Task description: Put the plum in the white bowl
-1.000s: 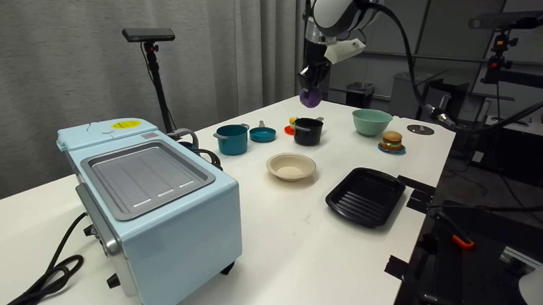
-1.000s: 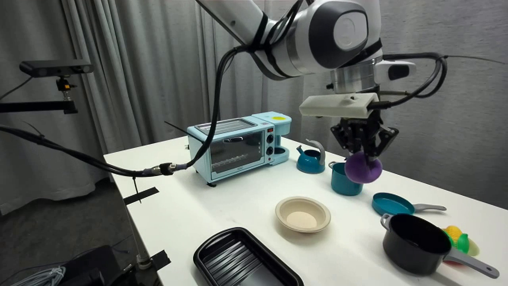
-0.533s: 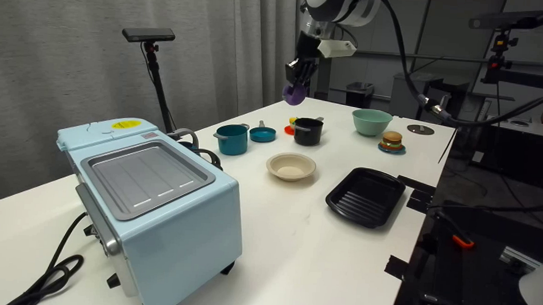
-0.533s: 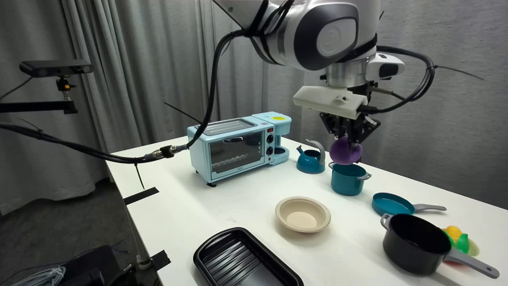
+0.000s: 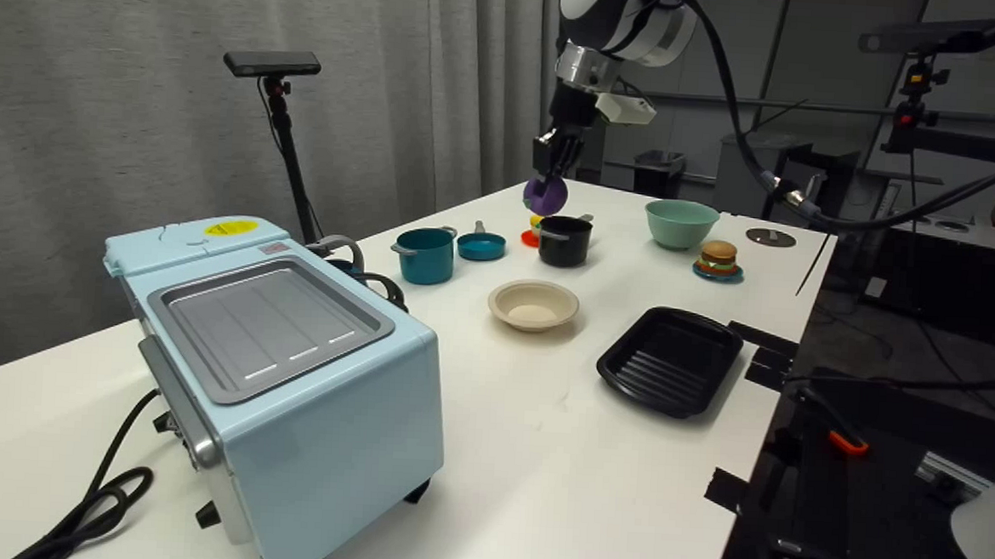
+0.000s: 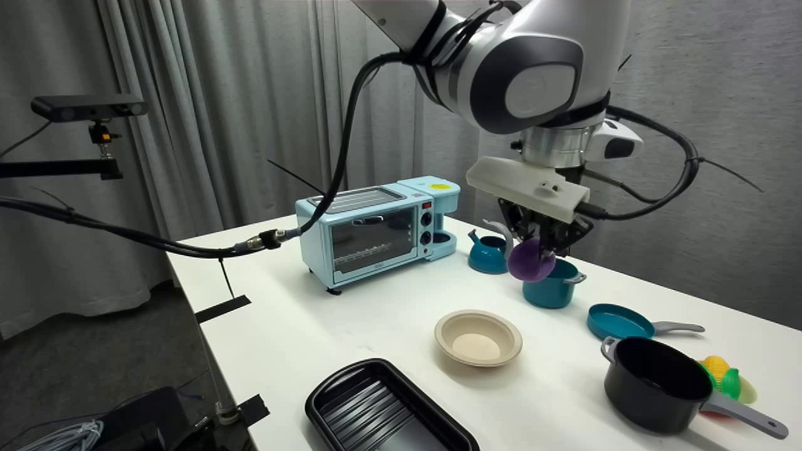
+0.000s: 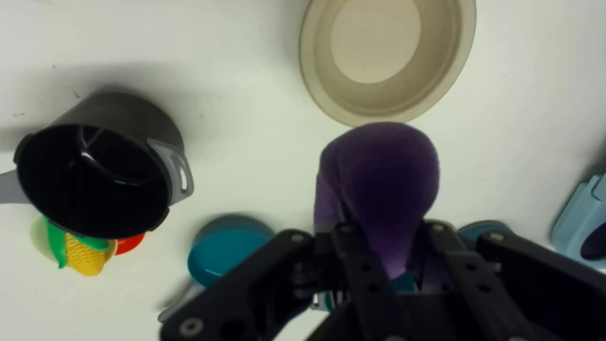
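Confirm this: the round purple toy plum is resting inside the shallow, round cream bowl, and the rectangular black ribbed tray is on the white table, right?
No, the plum isn't inside the bowl. In an exterior view, the black claw holds it up, apart from the bowl; the tray is on the table.

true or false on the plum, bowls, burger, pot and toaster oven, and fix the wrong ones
1. The gripper holds the plum. True.
2. The plum lies inside the white bowl. False: it is up in the gripper, outside the bowl.
3. The burger sits on a blue plate. True.
4. The black pot lies tipped on its side. False: it stands upright.
5. The light green bowl stands open side up. True.
6. The toaster oven is red. False: it is light blue.
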Motion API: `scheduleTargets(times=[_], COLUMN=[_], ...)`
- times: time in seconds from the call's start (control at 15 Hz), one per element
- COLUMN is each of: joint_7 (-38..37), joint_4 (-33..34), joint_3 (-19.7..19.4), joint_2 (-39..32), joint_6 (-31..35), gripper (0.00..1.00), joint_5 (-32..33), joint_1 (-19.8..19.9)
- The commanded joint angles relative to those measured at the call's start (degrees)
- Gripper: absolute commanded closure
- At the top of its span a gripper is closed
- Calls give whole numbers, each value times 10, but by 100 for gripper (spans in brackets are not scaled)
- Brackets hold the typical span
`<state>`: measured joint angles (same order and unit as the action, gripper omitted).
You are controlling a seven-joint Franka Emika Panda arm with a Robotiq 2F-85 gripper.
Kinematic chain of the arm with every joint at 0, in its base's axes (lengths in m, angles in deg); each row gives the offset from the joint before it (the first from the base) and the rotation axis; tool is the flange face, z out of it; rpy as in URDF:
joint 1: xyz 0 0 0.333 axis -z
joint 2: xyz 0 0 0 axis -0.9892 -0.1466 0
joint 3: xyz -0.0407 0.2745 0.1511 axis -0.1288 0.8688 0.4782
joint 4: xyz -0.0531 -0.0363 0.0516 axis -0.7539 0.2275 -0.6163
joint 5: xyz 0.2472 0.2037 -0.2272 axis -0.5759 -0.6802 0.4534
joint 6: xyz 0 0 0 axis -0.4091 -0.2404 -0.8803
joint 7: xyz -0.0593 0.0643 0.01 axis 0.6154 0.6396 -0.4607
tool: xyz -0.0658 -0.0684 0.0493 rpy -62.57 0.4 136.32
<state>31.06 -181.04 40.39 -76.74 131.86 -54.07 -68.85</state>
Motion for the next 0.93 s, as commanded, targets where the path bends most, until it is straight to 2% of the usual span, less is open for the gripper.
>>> scheduleTargets(times=[0.0,0.4,0.47,0.87], joint_7=[32,38,-12,-59], joint_4=[20,16,6,40], joint_3=[6,13,37,80], joint_2=[-14,-18,-46,-112], joint_6=[-56,-92,-37,-7], gripper=[94,94,94,94], joint_5=[-14,-18,-26,-17], joint_1=[19,16,-22,-59])
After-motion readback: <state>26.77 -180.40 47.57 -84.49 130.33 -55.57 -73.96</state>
